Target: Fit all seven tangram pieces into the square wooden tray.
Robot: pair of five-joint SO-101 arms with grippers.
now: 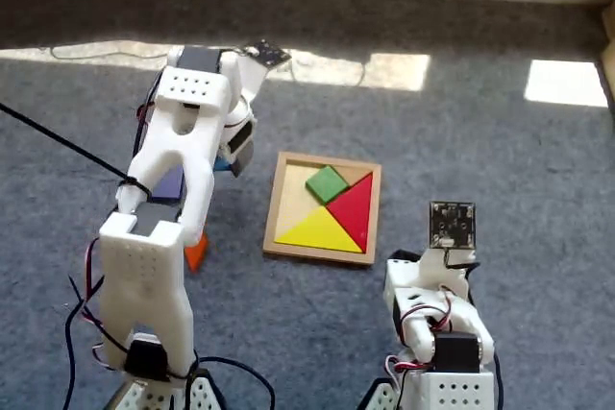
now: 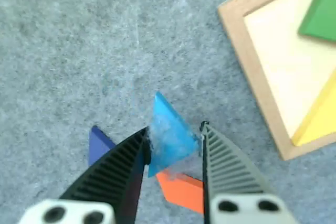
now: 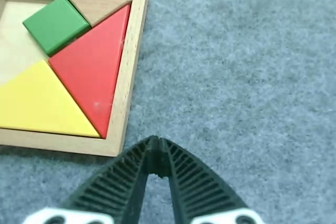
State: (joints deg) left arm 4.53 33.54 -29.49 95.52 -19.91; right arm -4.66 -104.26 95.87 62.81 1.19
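**Three Pieces In, Four To Go**

The square wooden tray (image 1: 273,204) lay on the grey surface (image 1: 480,141). Three pieces sat inside it: a green square (image 1: 327,183), a red triangle (image 1: 354,206) and a yellow triangle (image 1: 317,229). The rest of the tray floor was bare wood.

The left claw (image 2: 174,132) was pinching a light blue triangle (image 2: 167,129) by its sides, near the tray's outer edge. A dark blue piece (image 2: 100,142) and an orange piece (image 2: 181,190) lay close by, both outside the tray. The right claw (image 3: 157,156) was pressed together with nothing in it, close to a tray corner.

So less than half the job looked done. Four pieces were left to fit, and the light blue triangle looked like the next one.
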